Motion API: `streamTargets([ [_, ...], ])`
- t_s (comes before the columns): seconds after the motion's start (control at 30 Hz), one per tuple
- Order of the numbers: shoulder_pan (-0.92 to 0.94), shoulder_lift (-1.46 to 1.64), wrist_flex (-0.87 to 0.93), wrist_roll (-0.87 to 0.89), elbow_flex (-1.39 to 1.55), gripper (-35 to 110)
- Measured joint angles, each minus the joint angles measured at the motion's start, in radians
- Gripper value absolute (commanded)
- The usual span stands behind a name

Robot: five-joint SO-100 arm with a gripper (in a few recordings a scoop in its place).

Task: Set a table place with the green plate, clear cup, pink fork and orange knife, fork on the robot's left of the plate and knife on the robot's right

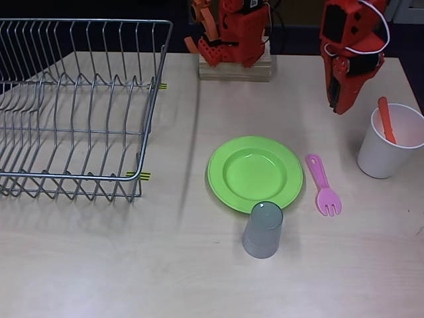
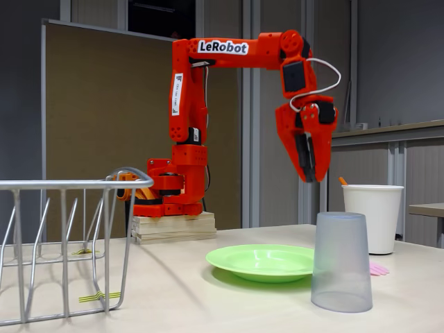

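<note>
Gripper (image 2: 306, 177): your pincer hung pressed together, empty, above the table.
Knife (image 1: 386, 120): stood in the white cup (image 1: 387, 149).
Fork (image 1: 322, 185): lay right of your plate (image 1: 255, 173) overhead.
Clear cup (image 1: 263, 230): sat inverted, near the plate's rim.

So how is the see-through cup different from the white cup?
The clear cup stands upside down beside the green plate, while the white cup stands mouth up. The clear cup is greyish and see-through; the white cup is solid white and holds the orange knife. Both taper.
</note>
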Motion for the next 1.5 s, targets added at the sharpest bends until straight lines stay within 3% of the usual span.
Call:
streamTargets([
  [0.37,-0.175,0.008,0.023,0.041,-0.087,22],
  [1.1,-0.267,-0.035,-0.235,0.117,0.067,14],
  [1.5,-0.261,-0.049,-0.253,0.074,0.089,12],
])
